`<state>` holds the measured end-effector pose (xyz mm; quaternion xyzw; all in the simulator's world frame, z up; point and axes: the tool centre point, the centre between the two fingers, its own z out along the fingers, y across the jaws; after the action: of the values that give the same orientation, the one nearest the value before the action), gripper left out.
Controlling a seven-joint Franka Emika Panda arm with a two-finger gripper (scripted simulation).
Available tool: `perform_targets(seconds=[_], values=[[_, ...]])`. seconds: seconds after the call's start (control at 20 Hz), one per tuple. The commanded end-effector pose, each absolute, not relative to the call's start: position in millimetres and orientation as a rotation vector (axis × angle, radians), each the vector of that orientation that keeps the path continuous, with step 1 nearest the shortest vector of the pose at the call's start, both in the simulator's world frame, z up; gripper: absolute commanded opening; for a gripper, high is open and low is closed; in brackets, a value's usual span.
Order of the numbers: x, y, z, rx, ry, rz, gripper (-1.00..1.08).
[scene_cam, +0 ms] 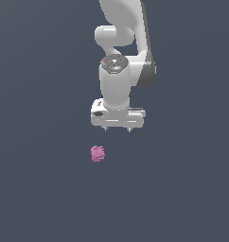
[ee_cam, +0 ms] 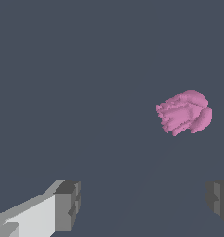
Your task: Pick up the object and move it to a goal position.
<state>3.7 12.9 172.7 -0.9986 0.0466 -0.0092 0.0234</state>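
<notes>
— Where is the lump?
— The pink lump (scene_cam: 98, 153) lies alone on the dark floor (scene_cam: 40, 189), below my gripper (scene_cam: 117, 128), toward the exterior view's left.
— Your fingers?
— My fingers (ee_cam: 67, 203) are spread wide, touching nothing.

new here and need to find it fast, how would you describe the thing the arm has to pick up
Start at the white robot arm hanging over the plain dark grey floor. Look just below its open fingers, slightly toward the exterior view's left. The small pink lump with a jagged outline lies there, the only coloured thing around.
</notes>
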Motion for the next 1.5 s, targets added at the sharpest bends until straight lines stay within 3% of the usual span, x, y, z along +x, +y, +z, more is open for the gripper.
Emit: perform_targets(seconds=[0.0, 0.75, 1.45], values=[[4, 13, 173, -3.091, 0.144, -0.028, 1.00], [12, 35, 194, -3.097, 0.058, -0.083, 1.00], [35, -14, 152, -3.119, -0.146, -0.052, 1.00]])
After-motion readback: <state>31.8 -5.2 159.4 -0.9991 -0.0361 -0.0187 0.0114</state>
